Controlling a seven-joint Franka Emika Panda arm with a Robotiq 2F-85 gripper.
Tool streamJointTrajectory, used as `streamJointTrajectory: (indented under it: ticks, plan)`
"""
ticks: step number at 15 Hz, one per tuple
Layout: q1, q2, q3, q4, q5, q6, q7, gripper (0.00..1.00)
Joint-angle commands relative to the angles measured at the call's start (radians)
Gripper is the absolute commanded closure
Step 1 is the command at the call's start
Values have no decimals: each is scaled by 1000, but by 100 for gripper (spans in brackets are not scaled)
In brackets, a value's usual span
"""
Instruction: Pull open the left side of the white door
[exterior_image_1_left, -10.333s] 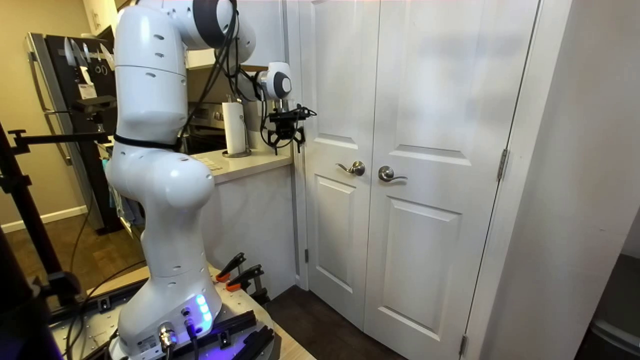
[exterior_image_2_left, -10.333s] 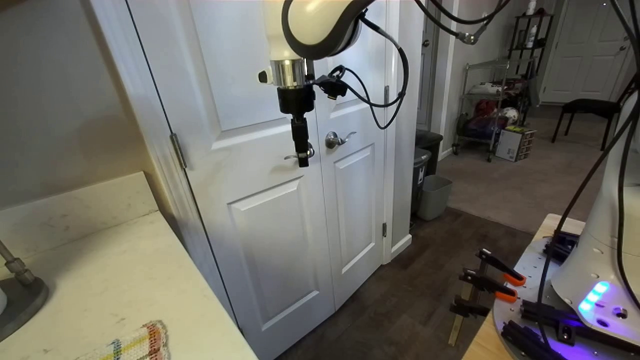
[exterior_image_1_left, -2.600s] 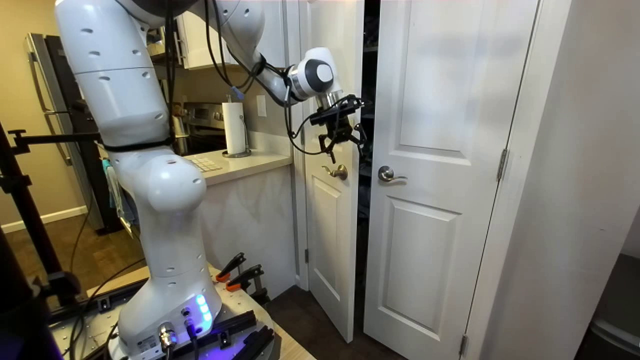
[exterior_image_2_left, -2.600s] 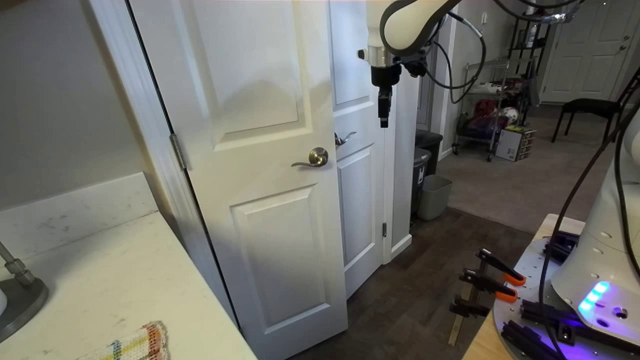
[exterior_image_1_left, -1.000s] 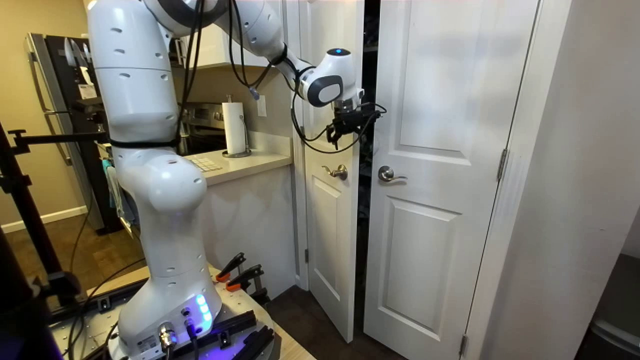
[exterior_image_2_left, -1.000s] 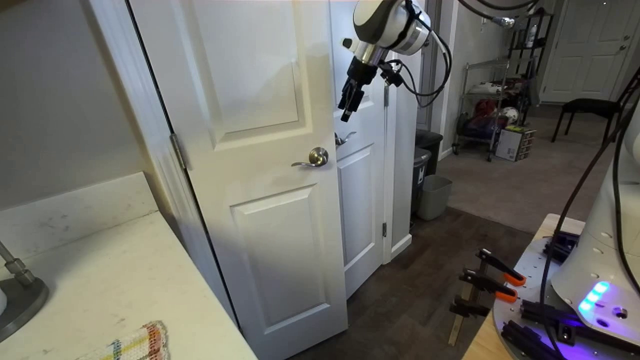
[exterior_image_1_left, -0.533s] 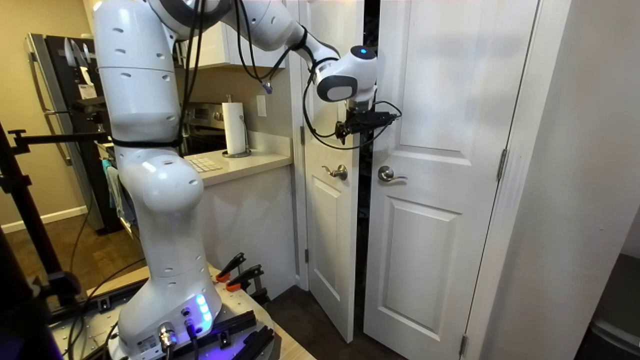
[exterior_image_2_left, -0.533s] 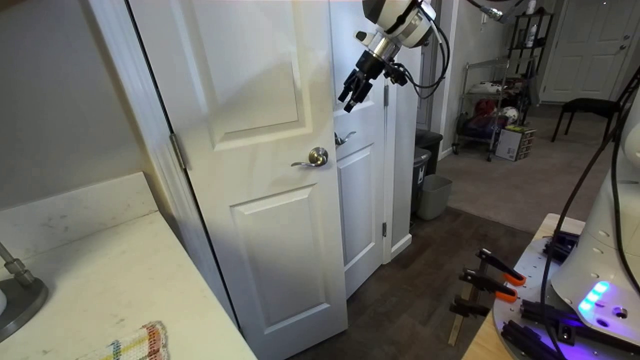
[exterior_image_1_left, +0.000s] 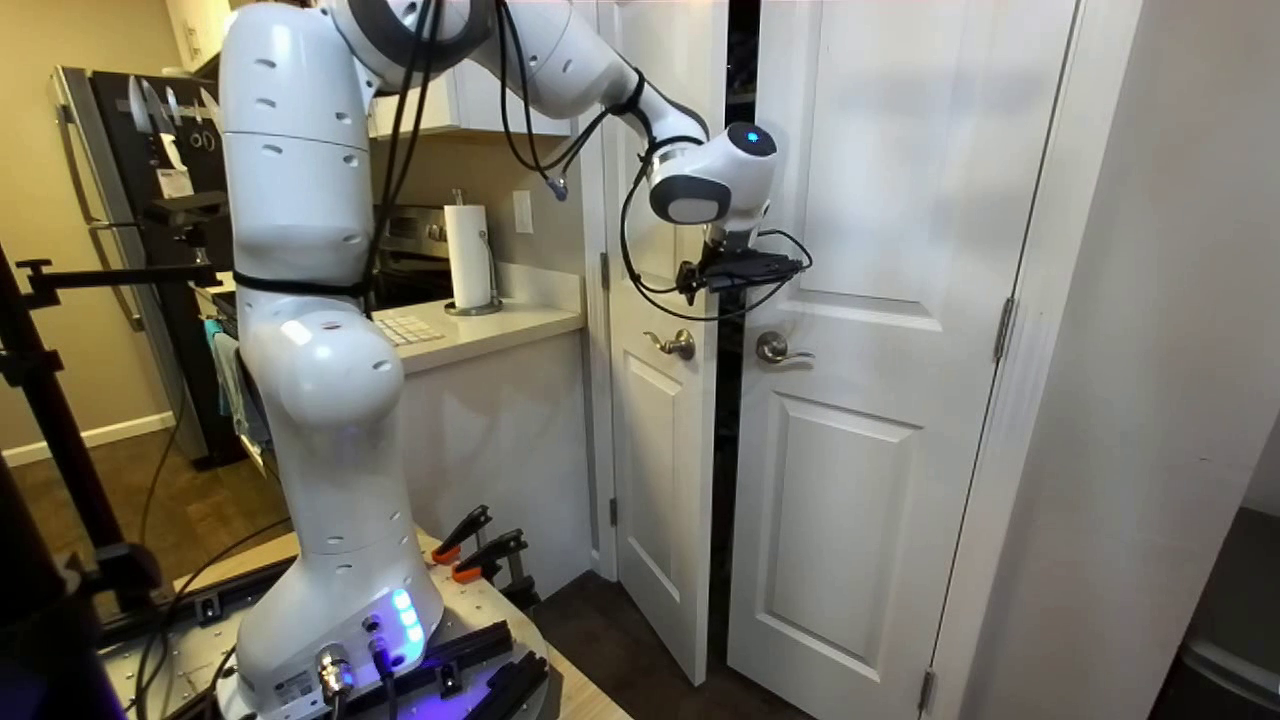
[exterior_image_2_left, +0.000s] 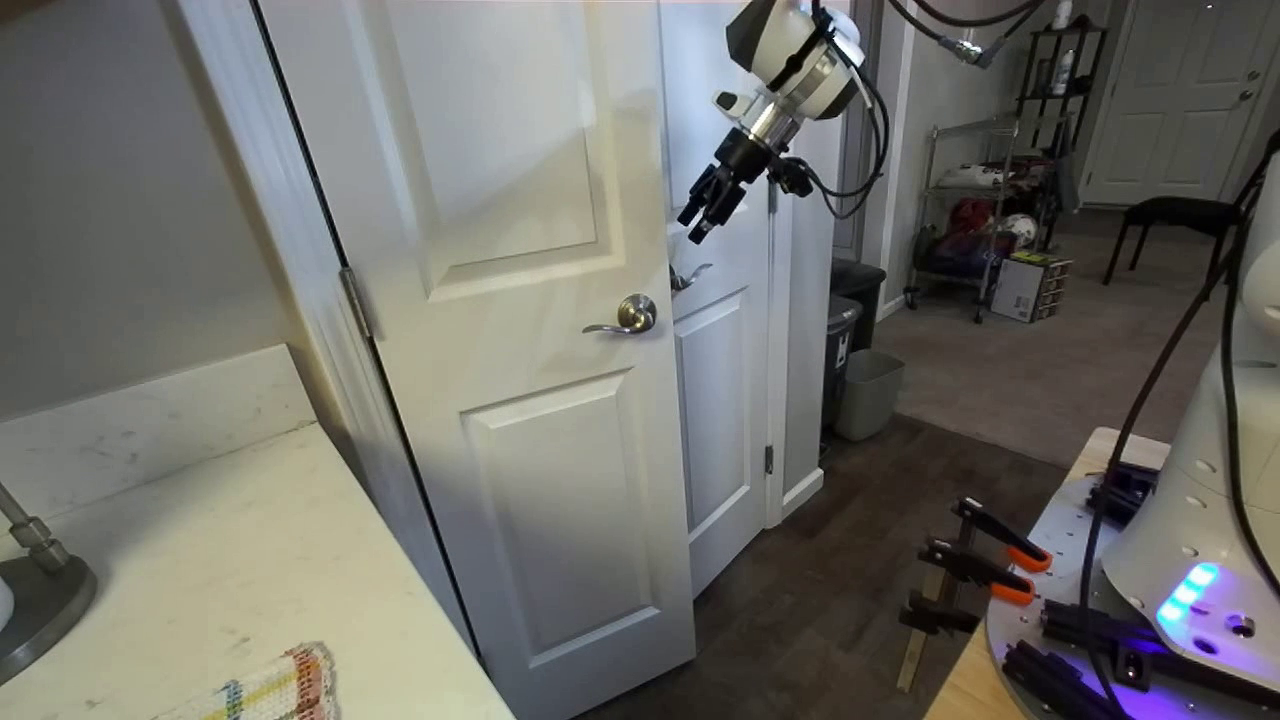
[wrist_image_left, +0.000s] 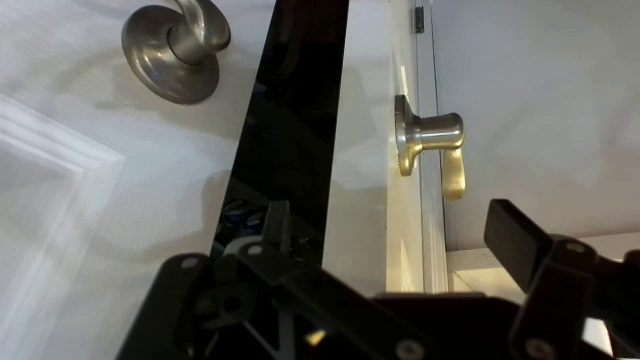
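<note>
"Where is the tall white panelled left door leaf (exterior_image_1_left: 662, 420)?"

"At left, already ajar; its long free edge is upright, the dark gap (exterior_image_1_left: 742, 60) to its right."

"And the black two-fingered gripper (exterior_image_2_left: 692, 228)?"

"Near, with fingers (wrist_image_left: 517, 245) spread; in the wrist view the edge lies between them, so I believe the gap-side finger should pull leftward. Touching, I cannot tell."

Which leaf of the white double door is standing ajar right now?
The left leaf, hinged beside the counter: its free edge angles outward, leaving a dark gap. The right leaf sits closed.
</note>
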Motion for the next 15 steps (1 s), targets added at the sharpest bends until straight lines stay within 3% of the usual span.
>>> streamJointTrajectory:
  ticks: [1, 10, 15]
  plan:
    - [-21, 51, 11, 70, 33, -39, -48, 0]
    - [-21, 139, 63, 187, 109, -85, -42, 0]
    - [-18, 140, 64, 180, 83, -116, -6, 0]
